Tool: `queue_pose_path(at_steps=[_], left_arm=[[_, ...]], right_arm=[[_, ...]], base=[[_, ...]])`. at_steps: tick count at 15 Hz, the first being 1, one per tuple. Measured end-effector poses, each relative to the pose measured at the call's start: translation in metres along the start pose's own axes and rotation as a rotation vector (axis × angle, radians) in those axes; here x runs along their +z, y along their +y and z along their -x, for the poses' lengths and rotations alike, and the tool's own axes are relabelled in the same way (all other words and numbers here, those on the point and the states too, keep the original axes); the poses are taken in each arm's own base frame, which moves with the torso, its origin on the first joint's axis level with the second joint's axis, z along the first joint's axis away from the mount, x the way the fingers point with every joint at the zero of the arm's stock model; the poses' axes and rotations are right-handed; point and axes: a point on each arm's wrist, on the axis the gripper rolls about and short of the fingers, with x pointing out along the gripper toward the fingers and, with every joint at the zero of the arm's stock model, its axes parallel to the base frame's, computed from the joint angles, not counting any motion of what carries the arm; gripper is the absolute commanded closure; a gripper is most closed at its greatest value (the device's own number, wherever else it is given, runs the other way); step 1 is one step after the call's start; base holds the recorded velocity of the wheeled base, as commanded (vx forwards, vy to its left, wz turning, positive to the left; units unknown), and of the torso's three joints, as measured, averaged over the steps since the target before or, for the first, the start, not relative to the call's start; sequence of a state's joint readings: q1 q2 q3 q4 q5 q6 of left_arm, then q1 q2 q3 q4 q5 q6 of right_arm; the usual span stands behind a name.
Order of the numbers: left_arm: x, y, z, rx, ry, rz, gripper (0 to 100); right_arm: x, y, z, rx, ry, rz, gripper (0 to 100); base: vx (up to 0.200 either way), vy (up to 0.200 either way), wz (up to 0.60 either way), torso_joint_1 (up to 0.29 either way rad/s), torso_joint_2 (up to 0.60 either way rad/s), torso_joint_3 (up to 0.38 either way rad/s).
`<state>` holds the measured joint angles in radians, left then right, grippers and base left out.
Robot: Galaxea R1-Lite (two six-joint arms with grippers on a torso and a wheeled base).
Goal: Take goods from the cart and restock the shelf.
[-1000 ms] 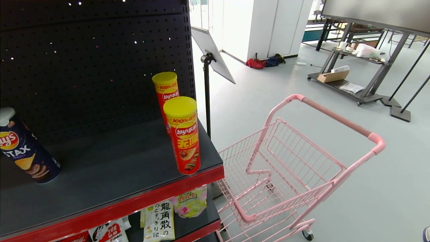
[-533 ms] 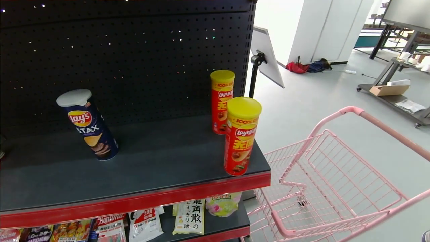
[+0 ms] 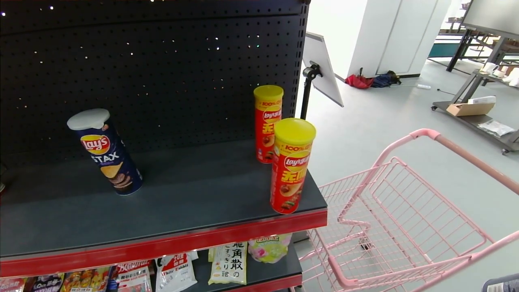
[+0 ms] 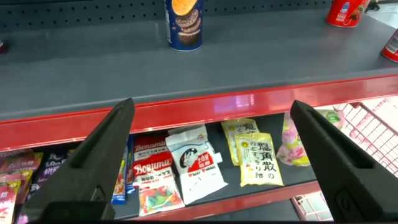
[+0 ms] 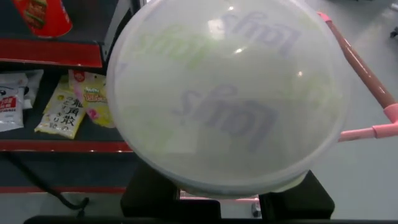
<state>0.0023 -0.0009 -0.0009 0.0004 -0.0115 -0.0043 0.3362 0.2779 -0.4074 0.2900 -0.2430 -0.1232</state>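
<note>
Red-edged shelf [image 3: 182, 202] holds three cans [image 3: 291, 166]; pink cart [image 3: 423, 132] beside it. Fourth can [image 5: 230, 93] — clamped in right gripper [image 5: 225, 198], near cart handle. Likely light, stiff, slick, crushable — squeeze mid-body only. Left gripper [image 4: 214, 155] fingers spread, empty.

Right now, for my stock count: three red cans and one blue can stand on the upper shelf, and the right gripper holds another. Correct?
Not three: the head view shows two, a front red can and a rear red can. The blue can stands on the upper shelf, and the right gripper holds a further can.
</note>
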Motion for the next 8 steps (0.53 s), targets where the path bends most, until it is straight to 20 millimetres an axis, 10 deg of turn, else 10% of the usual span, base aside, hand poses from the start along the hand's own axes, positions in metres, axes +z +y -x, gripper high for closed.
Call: queue_pose_path(at_steps=[8], left_arm=[[0.0003, 0.0000, 0.0001, -0.001, -0.001, 0.001, 0]], right_arm=[[-0.0094, -0.0008, 0.0027, -0.068, 0.002, 0.078, 100]], base=[[0.000, 0.000, 0.00, 0.000, 0.00, 0.000]])
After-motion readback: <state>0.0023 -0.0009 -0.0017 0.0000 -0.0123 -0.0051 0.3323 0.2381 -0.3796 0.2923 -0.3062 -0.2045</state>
